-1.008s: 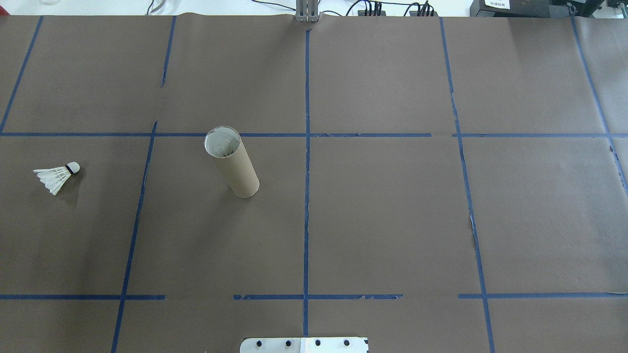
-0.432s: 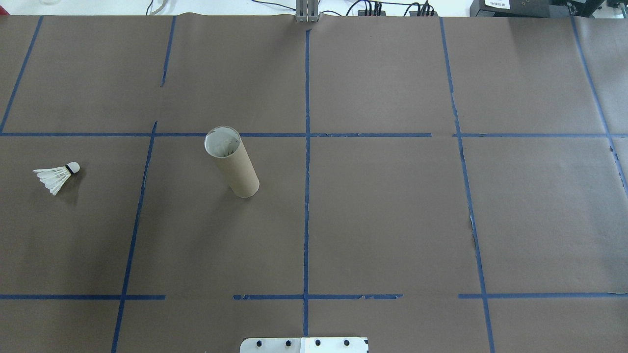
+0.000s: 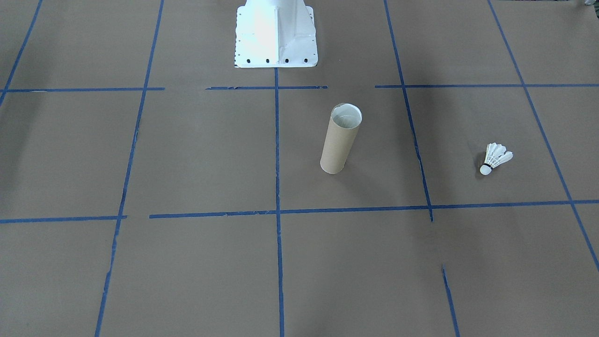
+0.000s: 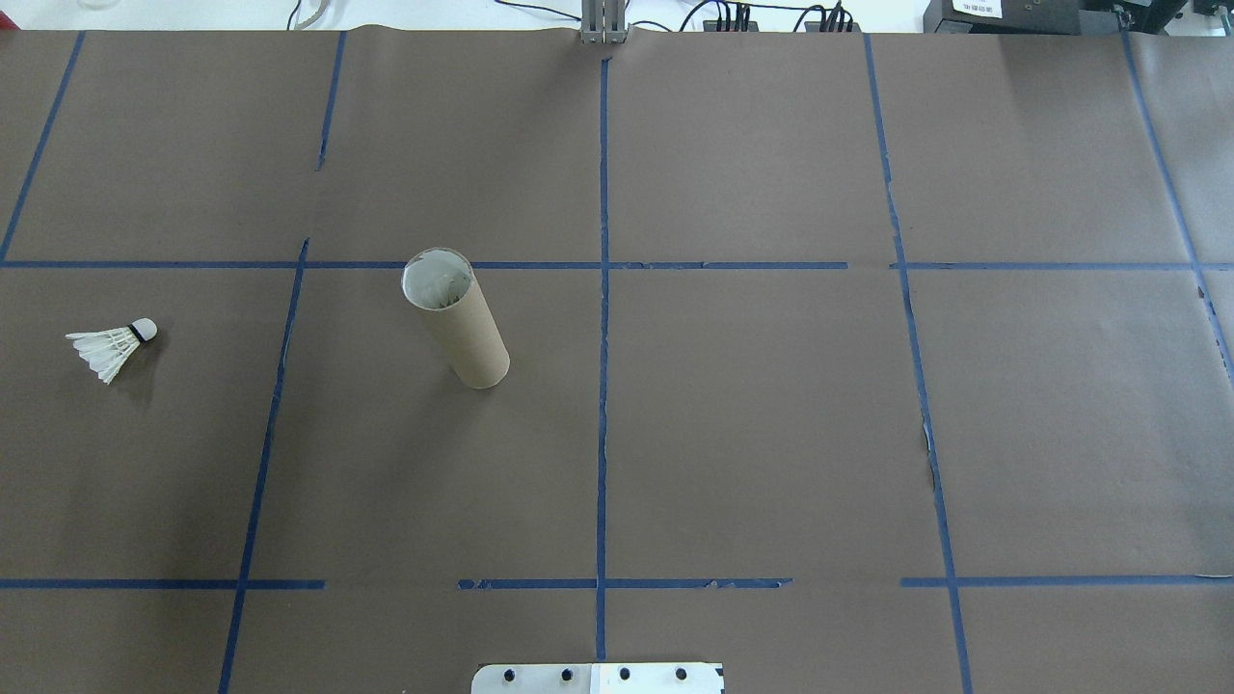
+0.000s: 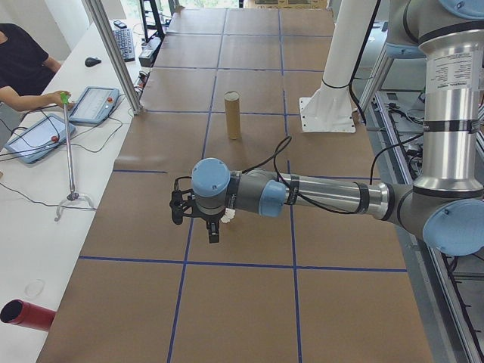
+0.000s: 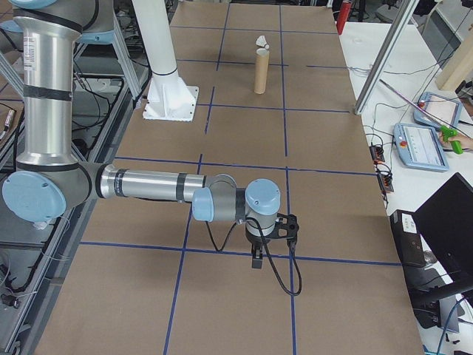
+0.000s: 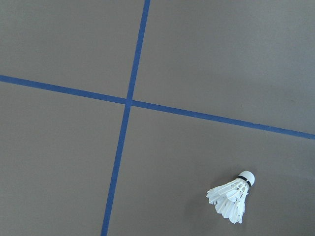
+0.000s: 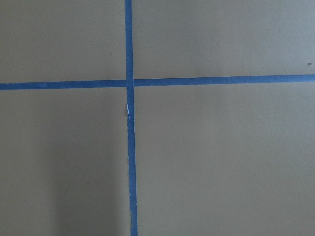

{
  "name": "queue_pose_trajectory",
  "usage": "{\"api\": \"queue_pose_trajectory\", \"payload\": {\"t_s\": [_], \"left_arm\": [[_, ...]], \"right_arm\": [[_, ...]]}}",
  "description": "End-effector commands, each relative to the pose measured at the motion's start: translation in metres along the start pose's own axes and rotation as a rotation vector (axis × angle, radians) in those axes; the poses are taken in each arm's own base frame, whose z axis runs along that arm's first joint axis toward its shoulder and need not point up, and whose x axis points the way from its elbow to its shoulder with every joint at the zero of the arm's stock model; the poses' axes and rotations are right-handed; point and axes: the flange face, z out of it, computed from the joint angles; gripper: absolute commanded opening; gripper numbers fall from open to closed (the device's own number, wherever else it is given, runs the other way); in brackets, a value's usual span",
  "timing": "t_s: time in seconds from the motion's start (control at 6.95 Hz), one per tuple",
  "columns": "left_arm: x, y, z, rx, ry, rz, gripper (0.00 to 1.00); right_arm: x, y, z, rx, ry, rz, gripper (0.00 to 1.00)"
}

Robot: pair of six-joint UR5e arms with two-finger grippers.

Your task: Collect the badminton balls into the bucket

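Observation:
One badminton ball (image 4: 111,349), white-feathered with a cork tip and a dark band, lies on its side on the brown paper at the table's left (image 3: 496,157) (image 7: 231,199). The bucket (image 4: 455,318), a brown cardboard tube with a whitish inside, stands upright to its right near the middle (image 3: 340,138) (image 5: 232,115) (image 6: 259,75). My left gripper (image 5: 214,231) hangs high above the table, off to the side of the ball (image 5: 228,218); it shows only in the left side view, so I cannot tell its state. My right gripper (image 6: 256,259) hovers over bare paper far from both, and its state I also cannot tell.
Blue tape lines (image 4: 603,318) divide the paper into squares. The white robot base (image 3: 275,32) sits at the table's near edge. At the far side stand a metal post (image 5: 113,53), tablets (image 5: 94,104) and a person's arm (image 5: 30,97). A red cylinder (image 5: 26,314) lies off the paper.

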Motion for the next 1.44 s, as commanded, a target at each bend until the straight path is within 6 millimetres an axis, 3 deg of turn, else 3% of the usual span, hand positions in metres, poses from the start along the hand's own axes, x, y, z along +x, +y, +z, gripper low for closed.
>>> {"api": "queue_pose_trajectory", "payload": {"t_s": [0.0, 0.14, 0.29, 0.86, 1.3], "left_arm": [[-0.017, 0.065, 0.008, 0.116, 0.1, 0.03, 1.0], [-0.035, 0.075, 0.022, 0.11, 0.105, 0.038, 1.0], [-0.034, 0.078, 0.027, 0.113, 0.118, 0.068, 1.0], [0.001, 0.093, 0.084, 0.159, 0.136, -0.031, 1.0], [0.009, 0.103, 0.106, 0.243, 0.21, -0.144, 1.0]], "right_arm": [[0.0, 0.0, 0.0, 0.0, 0.0, 0.0, 1.0], [0.0, 0.0, 0.0, 0.0, 0.0, 0.0, 1.0], [0.0, 0.0, 0.0, 0.0, 0.0, 0.0, 1.0], [0.001, 0.0, 0.001, -0.001, 0.0, 0.001, 1.0], [0.001, 0.0, 0.001, -0.001, 0.0, 0.001, 1.0]]}}
